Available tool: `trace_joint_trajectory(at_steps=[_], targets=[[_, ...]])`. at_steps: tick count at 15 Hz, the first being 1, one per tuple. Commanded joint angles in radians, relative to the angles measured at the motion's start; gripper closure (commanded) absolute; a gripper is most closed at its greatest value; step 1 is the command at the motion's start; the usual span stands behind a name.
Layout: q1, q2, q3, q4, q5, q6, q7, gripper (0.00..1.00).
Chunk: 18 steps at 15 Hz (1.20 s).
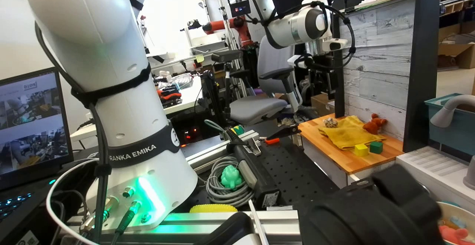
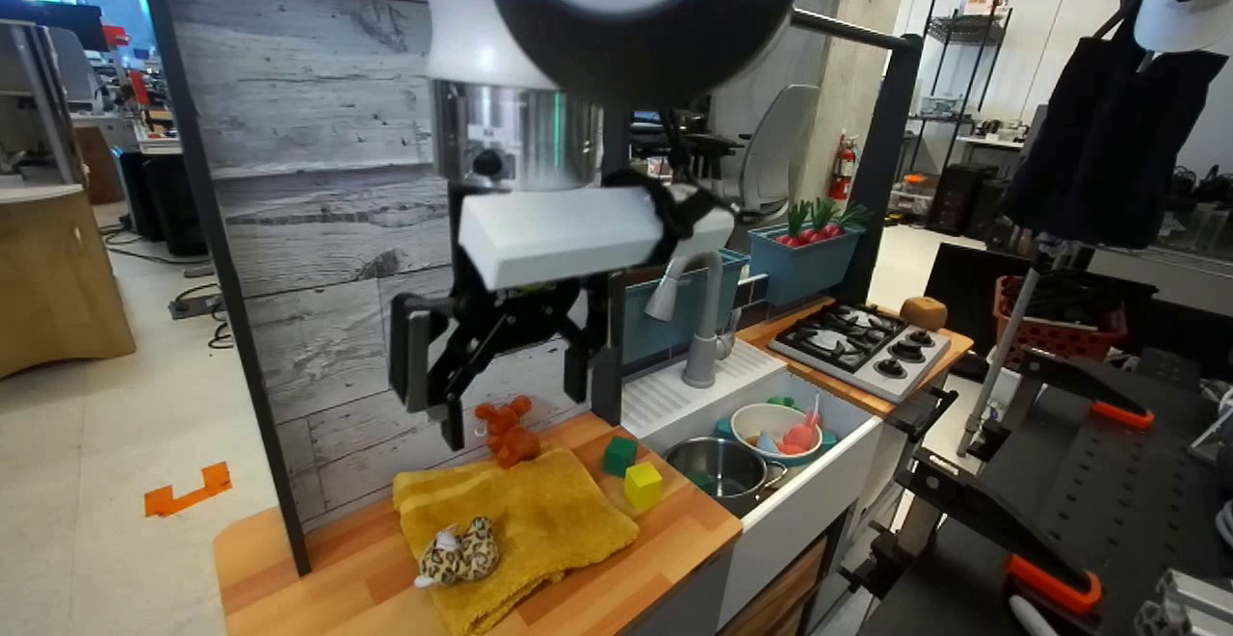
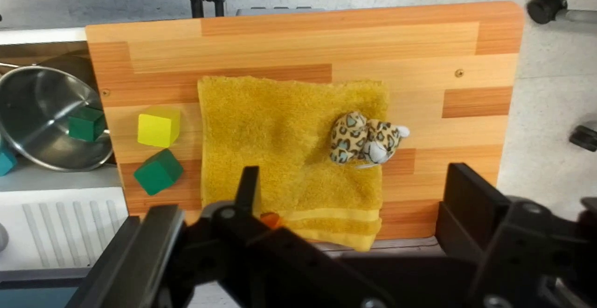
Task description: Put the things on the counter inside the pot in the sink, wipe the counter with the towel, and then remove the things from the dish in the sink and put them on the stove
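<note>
Wrist view: we look down on the wooden counter (image 3: 280,42), where a yellow block (image 3: 156,128) and a green block (image 3: 158,171) sit just beside each other, off the mustard towel (image 3: 280,149).
Leopard-print plush (image 3: 357,137): it lies on the towel, its head reaching past the cloth's edge.
Orange toy (image 2: 515,443): we see it in both exterior views near the upright panel (image 2: 327,231); whether it rests on the towel or only against its edge we cannot quite tell.
Gripper (image 2: 515,390): it hangs above the counter, spread wide and holding nothing.
Steel pot (image 3: 35,116): it stands in the sink (image 2: 819,493) with a second green block (image 3: 86,123) inside, so we take the loading as begun.
Remaining for the pot: the counter's two blocks, the plush and the orange toy, four things by our count.
Wiping: we judge it not yet done, since the towel lies under the plush and the blocks stand in its way.
Cream bowl (image 2: 759,420): it sits in the sink, near the pot, with a pink toy (image 2: 801,437) and a light blue item (image 2: 768,443) inside, so we judge its unloading undone.
Stove (image 2: 862,347): we expect it to take the bowl's contents last.
</note>
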Motion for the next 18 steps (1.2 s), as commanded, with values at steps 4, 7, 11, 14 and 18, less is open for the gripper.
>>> trace_joint_trajectory(at_steps=[4, 7, 11, 14, 18], targets=[[0.123, 0.266, -0.097, 0.264, 0.006, 0.057, 0.120, 0.00], [0.130, 0.367, -0.100, 0.377, 0.028, 0.028, 0.133, 0.00], [0.133, 0.455, -0.099, 0.477, 0.046, 0.015, 0.133, 0.28], [0.127, 0.485, -0.103, 0.519, 0.059, 0.007, 0.134, 0.51], [0.094, 0.493, -0.093, 0.549, 0.102, -0.034, 0.126, 0.81]])
